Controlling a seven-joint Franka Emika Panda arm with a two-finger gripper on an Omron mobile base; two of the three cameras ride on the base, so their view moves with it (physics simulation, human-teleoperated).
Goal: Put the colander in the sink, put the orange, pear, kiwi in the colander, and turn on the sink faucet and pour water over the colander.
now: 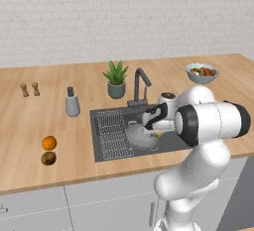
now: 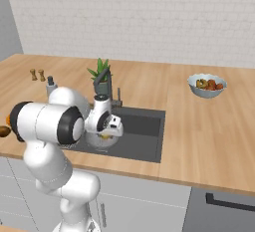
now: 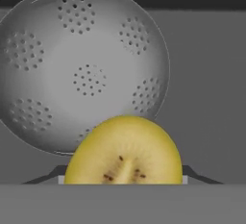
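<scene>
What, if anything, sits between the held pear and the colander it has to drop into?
Nothing visible. The end effector holds the pear over the sink, and in the hand view the colander below is open and bare inside.

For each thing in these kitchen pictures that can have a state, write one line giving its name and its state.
colander: in the sink, upright, empty.
sink: holds the colander, no water visible.
pear: held in the gripper, above the colander's edge.
gripper: shut on the pear, over the sink.
orange: on the counter, left of the sink.
kiwi: on the counter, beside the orange.
sink faucet: no stream visible.
</scene>
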